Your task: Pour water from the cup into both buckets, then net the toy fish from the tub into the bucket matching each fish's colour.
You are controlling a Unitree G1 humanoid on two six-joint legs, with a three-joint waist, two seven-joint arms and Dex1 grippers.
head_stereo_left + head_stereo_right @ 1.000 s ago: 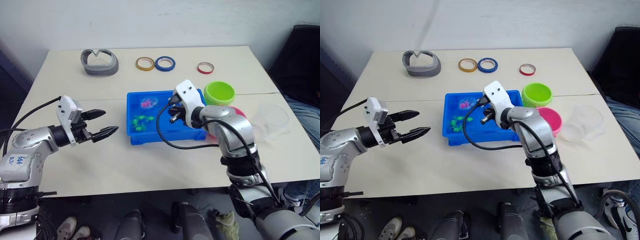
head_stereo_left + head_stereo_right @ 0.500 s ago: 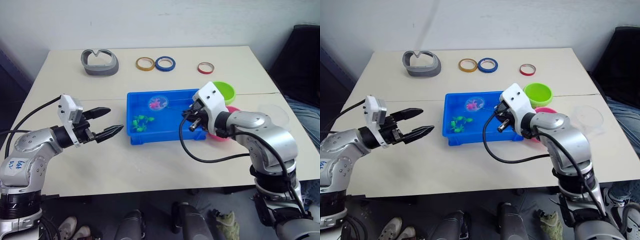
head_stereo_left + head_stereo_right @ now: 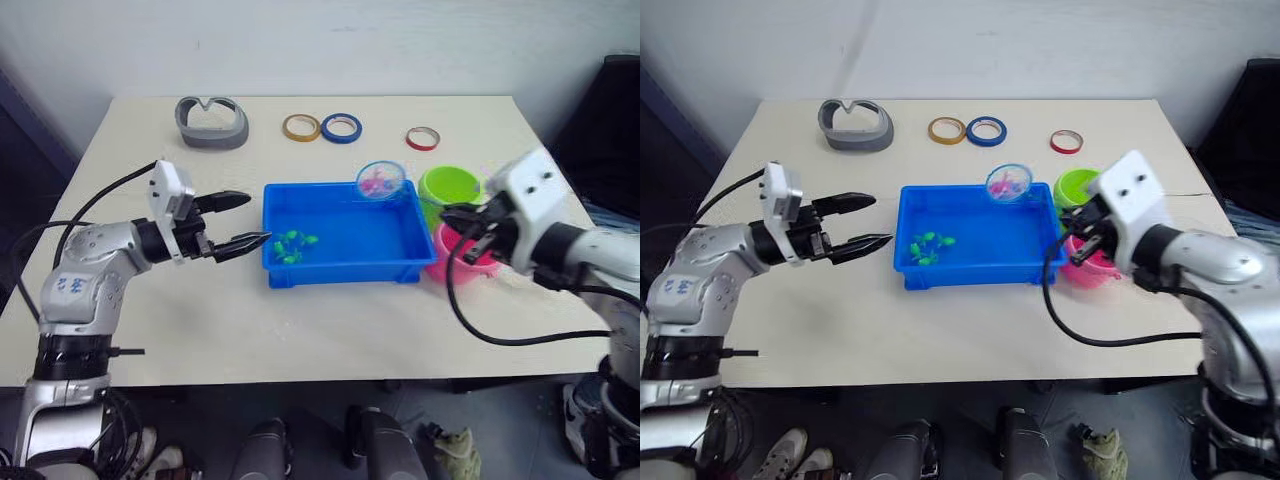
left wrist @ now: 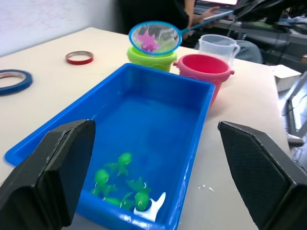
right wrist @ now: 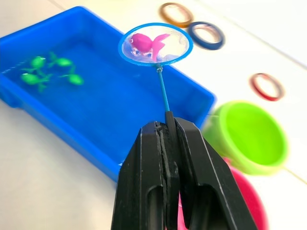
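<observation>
Right wrist view: net (image 5: pixel 155 44) now lifted

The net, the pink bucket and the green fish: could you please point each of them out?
net (image 5: pixel 154 44), right wrist view, mesh inside the hoop.
pink bucket (image 4: pixel 201 67), left wrist view, rim.
green fish (image 3: pixel 291 244), left eye view, cluster's middle.

Right gripper (image 5: pixel 165 125) has drawn back over the pink bucket (image 3: pixel 1087 268), lifting the net (image 3: pixel 1008 183) with pink fish (image 5: pixel 146 43) above the tub's (image 3: pixel 940 277) far rim.

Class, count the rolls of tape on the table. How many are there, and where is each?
3, all along the table's far edge: a yellow roll touching or nearly touching a blue roll, and a red roll apart, beyond the green bucket. None looks hidden.
</observation>
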